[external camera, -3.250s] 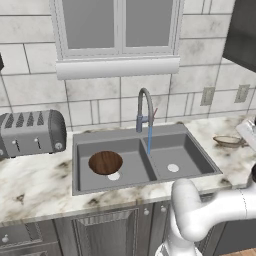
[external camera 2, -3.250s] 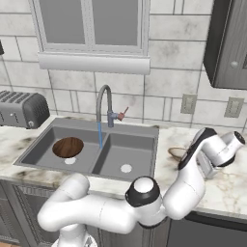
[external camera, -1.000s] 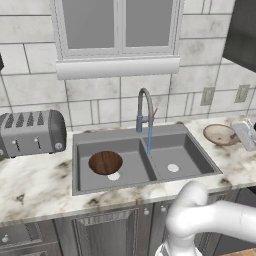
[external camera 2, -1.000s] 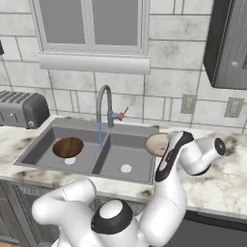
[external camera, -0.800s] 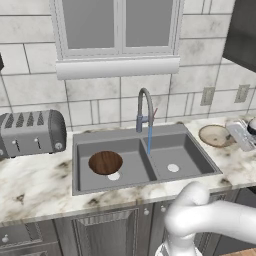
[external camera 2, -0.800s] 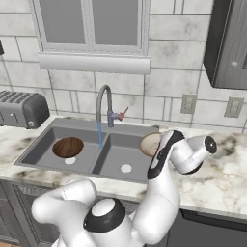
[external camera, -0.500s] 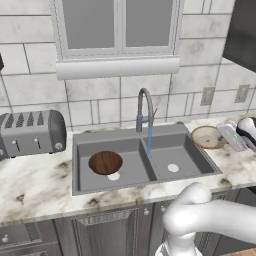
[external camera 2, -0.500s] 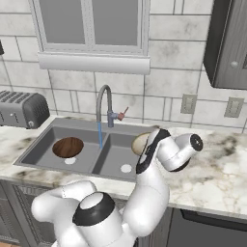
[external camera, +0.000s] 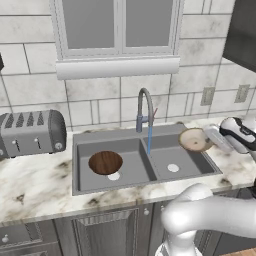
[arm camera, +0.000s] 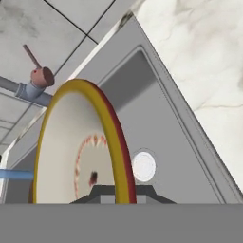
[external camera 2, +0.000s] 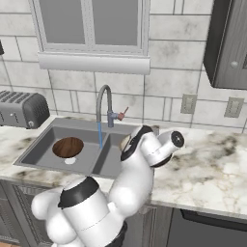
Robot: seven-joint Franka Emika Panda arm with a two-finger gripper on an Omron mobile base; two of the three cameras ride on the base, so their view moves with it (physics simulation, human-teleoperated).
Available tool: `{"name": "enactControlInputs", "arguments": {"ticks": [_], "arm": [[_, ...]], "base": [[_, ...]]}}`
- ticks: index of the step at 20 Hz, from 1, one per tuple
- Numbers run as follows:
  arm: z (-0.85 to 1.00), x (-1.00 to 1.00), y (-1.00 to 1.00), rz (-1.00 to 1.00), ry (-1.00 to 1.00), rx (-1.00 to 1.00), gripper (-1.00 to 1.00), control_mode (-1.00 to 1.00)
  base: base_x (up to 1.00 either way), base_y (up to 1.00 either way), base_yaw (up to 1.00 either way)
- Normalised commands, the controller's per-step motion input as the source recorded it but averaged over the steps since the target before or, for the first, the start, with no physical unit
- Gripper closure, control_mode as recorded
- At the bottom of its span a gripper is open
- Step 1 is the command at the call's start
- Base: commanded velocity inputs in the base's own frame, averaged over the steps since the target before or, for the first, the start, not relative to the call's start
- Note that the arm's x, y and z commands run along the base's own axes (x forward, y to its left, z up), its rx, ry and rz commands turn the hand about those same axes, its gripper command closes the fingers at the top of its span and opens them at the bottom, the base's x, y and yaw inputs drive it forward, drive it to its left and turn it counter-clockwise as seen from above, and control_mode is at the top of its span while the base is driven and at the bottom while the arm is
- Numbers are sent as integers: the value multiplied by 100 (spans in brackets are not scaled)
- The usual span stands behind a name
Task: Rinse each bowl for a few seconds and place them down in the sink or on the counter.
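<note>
Two bowls total | dark wood bowl (external camera: 105, 162) parked in left basin of sink (external camera: 80, 187), looks finished | pale tan bowl (external camera: 195, 139) clamped in gripper (external camera: 214, 138), held over right basin near running tap (external camera: 145, 107) | rinse plus set-down left

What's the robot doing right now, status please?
Gripper shut on pale bowl, held tilted over right sink basin. Tap running. Dark wooden bowl sits in left basin. Path clear.
</note>
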Motion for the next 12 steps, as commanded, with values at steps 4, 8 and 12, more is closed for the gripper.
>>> {"name": "enactControlInputs", "arguments": {"ticks": [4,8,12], "arm": [[-4,6,45,2,-1,-4,100,-100],[-1,6,43,2,-1,-4,100,-100],[0,7,41,2,0,-2,100,-100]], "base": [[0,0,0],[0,0,0],[0,0,0]]}}
